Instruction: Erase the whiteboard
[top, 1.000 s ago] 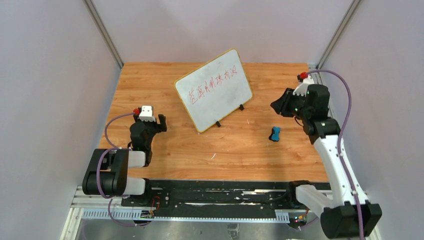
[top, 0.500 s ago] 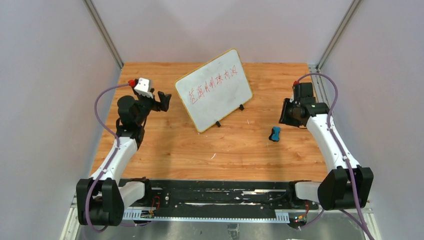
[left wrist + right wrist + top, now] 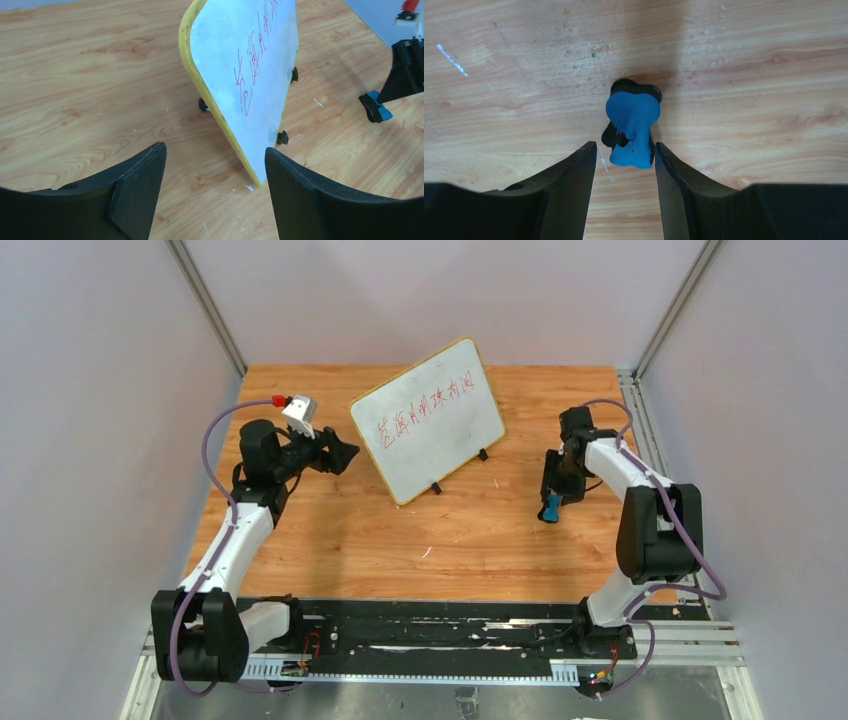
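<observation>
L pincer (image 3: 215, 150) open, jaws wide; red-scribbled whiteboard (image 3: 235, 50) stands tilted on counter (image 3: 75, 75) just ahead of its tips. R pincer (image 3: 624, 146) open, pointing down, tips either side of blue eraser (image 3: 633, 120) lying on counter; whiteboard well off to its left.

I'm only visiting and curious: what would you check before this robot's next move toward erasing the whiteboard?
1. Right fingers open: ok.
2. Eraser lined up between them: ok.
3. Eraser gripped: not ok, the fingers have not closed on it.
4. Right fingers low enough to grip it: cannot tell.
5. Whiteboard standing: ok.
6. Left fingers open, holding nothing: ok.
</observation>
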Robot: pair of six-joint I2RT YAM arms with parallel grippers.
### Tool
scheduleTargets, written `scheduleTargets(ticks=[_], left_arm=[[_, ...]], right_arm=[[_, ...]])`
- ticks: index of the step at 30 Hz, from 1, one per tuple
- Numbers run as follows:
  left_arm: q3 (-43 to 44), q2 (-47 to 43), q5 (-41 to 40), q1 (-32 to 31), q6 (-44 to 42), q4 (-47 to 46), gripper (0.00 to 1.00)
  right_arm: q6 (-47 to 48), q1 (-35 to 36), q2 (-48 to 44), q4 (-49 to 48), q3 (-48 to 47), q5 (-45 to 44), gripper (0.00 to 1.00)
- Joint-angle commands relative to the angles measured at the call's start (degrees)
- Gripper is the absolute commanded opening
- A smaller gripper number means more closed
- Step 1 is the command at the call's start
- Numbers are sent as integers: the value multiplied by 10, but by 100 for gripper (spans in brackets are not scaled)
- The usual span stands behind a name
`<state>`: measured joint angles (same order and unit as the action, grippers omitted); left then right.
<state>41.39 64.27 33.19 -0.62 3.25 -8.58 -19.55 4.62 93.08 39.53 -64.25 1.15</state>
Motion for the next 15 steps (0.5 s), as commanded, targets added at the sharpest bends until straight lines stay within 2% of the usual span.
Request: scheduleTargets(ticks=[1,6,15], left_arm=[[25,7,27,-4,-4,14,76],[43,39,38,-7,8,15,74],[50,71,6,-44,-14,14,73]], right_arm=[[-13,-1,30,-18,-20,14,48],[-13,-2,30,-18,-15,2,47],[-18,-1,23,-24,10,-13,47]])
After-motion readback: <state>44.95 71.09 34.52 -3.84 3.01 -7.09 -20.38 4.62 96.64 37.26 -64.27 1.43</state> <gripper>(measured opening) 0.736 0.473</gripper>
